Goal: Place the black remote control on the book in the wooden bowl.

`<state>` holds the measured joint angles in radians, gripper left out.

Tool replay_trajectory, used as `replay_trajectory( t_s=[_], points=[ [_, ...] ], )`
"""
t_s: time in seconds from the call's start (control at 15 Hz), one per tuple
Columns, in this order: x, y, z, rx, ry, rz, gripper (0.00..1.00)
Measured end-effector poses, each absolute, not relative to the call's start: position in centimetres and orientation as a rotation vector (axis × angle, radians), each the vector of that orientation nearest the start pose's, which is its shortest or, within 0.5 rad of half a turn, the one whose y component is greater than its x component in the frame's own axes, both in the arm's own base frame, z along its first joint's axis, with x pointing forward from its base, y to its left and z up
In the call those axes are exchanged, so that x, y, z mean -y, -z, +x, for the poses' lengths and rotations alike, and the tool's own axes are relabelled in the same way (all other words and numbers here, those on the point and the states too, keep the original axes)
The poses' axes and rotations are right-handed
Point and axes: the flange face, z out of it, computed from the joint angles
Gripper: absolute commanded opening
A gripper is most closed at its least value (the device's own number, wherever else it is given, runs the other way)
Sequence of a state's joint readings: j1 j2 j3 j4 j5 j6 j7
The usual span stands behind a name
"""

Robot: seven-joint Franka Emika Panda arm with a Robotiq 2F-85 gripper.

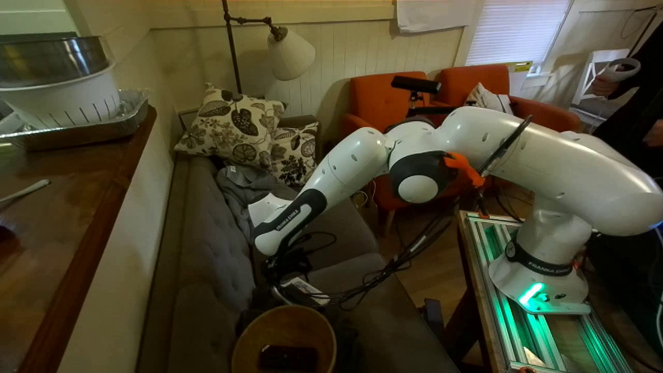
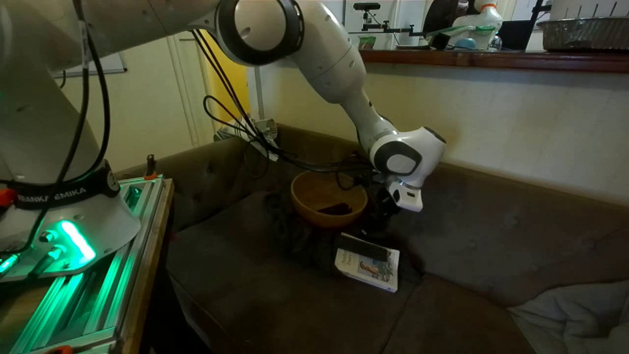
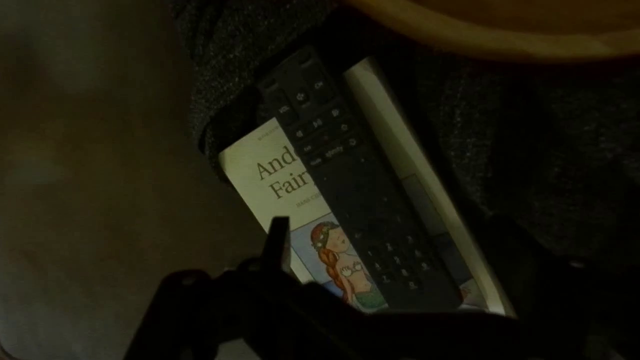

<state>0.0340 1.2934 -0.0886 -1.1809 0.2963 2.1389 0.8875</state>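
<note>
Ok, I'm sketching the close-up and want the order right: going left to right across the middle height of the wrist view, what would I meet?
Sofa upholstery, left part of the book, black remote control, narrow right strip of the same book, dark fabric.

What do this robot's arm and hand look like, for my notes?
The arm is white, with rounded segments and dark bands at joints. FRANKA EMIKA is lettered on a black base collar and a dark wrist strip. A green light glows below that collar, an orange piece shows by a middle joint, and dark cables trail alongside. The hand looks black, its detail lost in shadow.
</note>
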Motion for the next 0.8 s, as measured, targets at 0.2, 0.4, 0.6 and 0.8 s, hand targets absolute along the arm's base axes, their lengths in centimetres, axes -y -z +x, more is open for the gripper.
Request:
replay_trajectory(
  t_s=[0.2,0.4,0.6,0.8],
  points=[
    [1.7,6.9,66.8,-1.620,-0.569,-2.708,1.00],
    [2.6,8.1,66.5,-1.603,-0.554,-2.770,1.00],
    [2.8,8.3,66.9,-1.607,-0.534,-2.778,1.00],
    [2.8,8.3,66.9,-1.607,-0.534,-2.779,1.00]
  ],
)
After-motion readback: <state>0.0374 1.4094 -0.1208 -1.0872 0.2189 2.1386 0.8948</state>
